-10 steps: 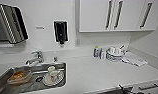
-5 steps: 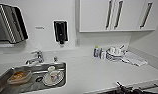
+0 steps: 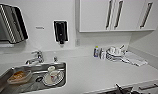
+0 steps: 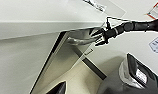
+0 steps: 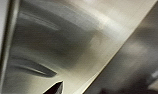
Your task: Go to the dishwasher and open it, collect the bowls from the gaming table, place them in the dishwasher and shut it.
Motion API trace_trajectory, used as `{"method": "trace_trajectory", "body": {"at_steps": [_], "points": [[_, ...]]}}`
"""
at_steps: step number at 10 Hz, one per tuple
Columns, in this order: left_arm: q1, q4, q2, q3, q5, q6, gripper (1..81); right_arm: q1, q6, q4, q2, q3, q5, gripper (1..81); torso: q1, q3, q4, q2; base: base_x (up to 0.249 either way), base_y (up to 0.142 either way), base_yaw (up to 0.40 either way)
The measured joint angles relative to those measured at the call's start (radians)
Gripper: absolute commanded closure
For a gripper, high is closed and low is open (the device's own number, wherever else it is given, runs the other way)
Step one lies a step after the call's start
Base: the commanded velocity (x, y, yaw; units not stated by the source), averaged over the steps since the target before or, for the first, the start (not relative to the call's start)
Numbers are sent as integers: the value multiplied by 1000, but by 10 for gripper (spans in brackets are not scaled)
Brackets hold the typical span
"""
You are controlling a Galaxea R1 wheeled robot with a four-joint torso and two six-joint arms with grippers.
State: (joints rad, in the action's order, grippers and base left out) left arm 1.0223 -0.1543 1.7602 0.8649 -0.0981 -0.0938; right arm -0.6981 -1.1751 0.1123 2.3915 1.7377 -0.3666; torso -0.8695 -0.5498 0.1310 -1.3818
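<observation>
The dishwasher (image 4: 62,62) has a grey steel front under the white counter (image 4: 45,15), seen from below in the left wrist view. A dark gap runs along its top edge. My right gripper (image 4: 98,37) reaches in on its dark arm and sits at the end of the curved steel handle (image 4: 78,40). The right wrist view looks closely at the same steel front (image 5: 70,37). My left gripper (image 4: 58,88) hangs lower, in front of the door and apart from it. A dark part of the right arm (image 3: 120,88) shows at the counter's front edge. The gaming table and the bowls are out of view.
A steel sink (image 3: 62,67) holds a plate, a cup and a food tray, with a tap (image 3: 36,57) behind. Stacked dishes (image 3: 115,53), a bottle (image 3: 96,51) and a cloth (image 3: 133,60) sit on the counter's back right. White upper cabinets (image 3: 95,15) hang above.
</observation>
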Motion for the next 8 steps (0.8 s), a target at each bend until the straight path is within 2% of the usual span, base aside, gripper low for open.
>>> {"method": "trace_trajectory", "body": {"at_steps": [4,8], "points": [[0,0,21,27,1,0,10,-32,3,2,2,8,47,10,0,0,0,0,0,0,0],[25,0,64,84,1,0,10,-84,29,3,-4,10,175,10,0,0,0,0,0,0,0]]}}
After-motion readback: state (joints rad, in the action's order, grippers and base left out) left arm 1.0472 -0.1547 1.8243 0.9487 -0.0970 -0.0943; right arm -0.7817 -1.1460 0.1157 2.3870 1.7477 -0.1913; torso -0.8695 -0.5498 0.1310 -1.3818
